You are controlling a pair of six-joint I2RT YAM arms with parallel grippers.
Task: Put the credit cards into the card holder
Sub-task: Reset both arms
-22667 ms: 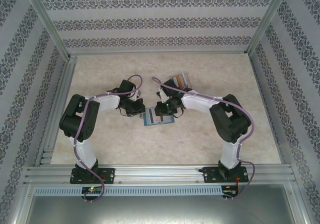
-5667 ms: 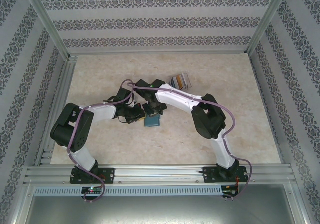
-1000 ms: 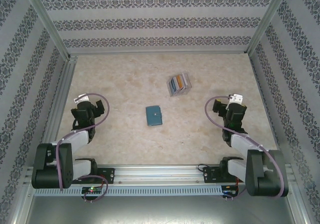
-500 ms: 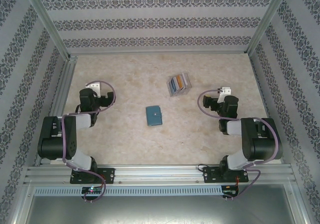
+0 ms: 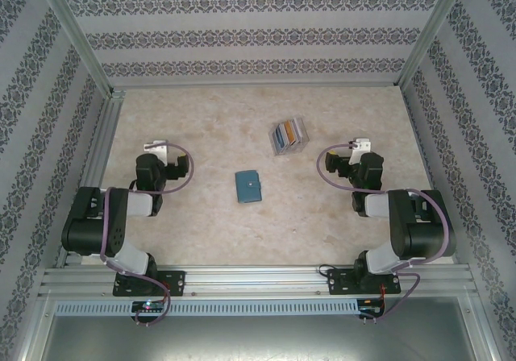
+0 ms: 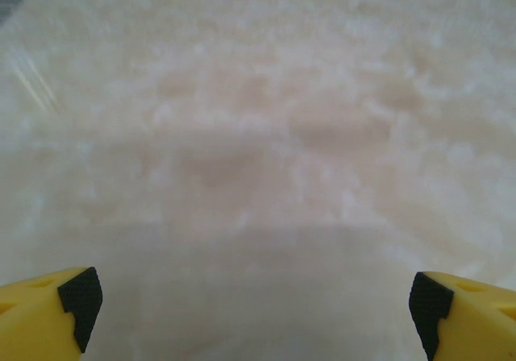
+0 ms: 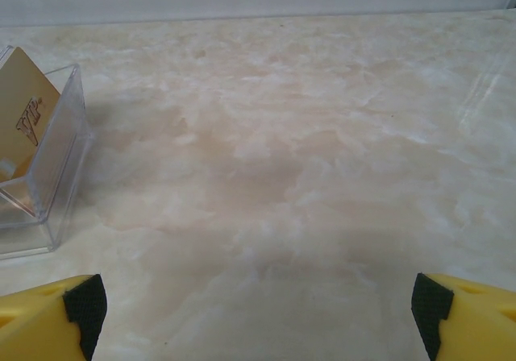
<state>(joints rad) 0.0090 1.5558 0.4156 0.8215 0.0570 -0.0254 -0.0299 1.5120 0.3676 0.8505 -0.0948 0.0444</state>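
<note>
Covering the whole cell floor, a pale cream marbled bench (image 5: 201,119) sits inside walls of white wallpaper with dark floral bands (image 5: 242,37). Aluminium frame rails (image 5: 258,279) run along the near edge and up the corners.

Top view: the small teal-blue rectangular folding card holder (image 5: 249,186) lies closed and flat near the bench centre, pale snap stud up. The fanned grey, blue and orange plastic credit cards (image 5: 289,134) stand in a clear plastic case (image 5: 275,143), far and right of the card holder and apart from it. The black-and-white left arm (image 5: 109,220) is folded back at the left side and the matching right arm (image 5: 411,224) at the right side. Both are well apart from holder and cards.

Left wrist view: blurred bare bench, with yellow fingertips with black pads (image 6: 76,296) at the two lower corners. The left jaws are wide apart with nothing between them.

Right wrist view: the right jaws are likewise wide apart and hold nothing, yellow fingertips (image 7: 81,304) at the lower corners. It adds a close look at the clear case's corner at the left edge, where one orange-gold card face carries a printed mark, unreadable. A strip of the far wall runs along the top.
</note>
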